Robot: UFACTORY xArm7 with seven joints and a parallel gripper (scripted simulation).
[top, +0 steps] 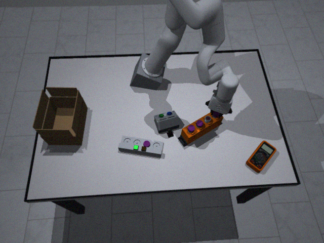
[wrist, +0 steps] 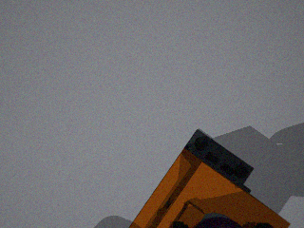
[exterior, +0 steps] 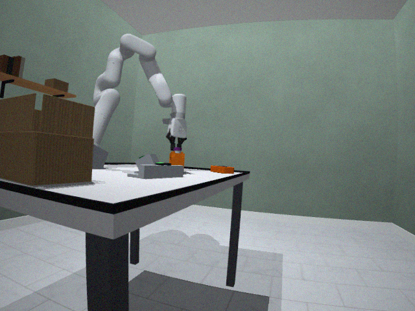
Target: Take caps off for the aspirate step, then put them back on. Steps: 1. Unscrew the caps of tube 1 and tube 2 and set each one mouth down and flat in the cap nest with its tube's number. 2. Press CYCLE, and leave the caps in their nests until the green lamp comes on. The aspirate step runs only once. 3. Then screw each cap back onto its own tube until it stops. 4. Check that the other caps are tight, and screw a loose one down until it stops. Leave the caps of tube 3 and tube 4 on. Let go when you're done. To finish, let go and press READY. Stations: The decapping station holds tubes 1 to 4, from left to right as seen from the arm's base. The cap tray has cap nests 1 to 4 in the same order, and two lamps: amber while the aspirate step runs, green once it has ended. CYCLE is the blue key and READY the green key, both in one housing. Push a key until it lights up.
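Caps first: the purple cap (top: 216, 114) at the end of the orange tube block (top: 202, 129) nearest the arm's wrist sits between the fingers of the gripper (exterior: 176, 144), which is clamped on it from straight above. Next along the block, one tube (top: 207, 119) stands uncapped, showing a grey rim with a dark reddish middle, and the two tubes beyond it wear purple caps (top: 199, 123) and (top: 191, 128). The block lies slanted on the white table (top: 78, 169), a black tab at its lower end.

One more purple cap (top: 147, 143) rests in the third nest from the left of the grey cap tray (top: 125, 149) — beside it, a green lamp (top: 135, 147) is lit and a second lamp (top: 143, 148) is dark brown. The grey key housing (top: 167, 124), with its green key (top: 161, 115) and blue key (top: 169, 113), stands between tray and block.

Farther out — an open cardboard box (top: 61, 119) to the left, an orange multimeter (top: 260, 156) to the right.
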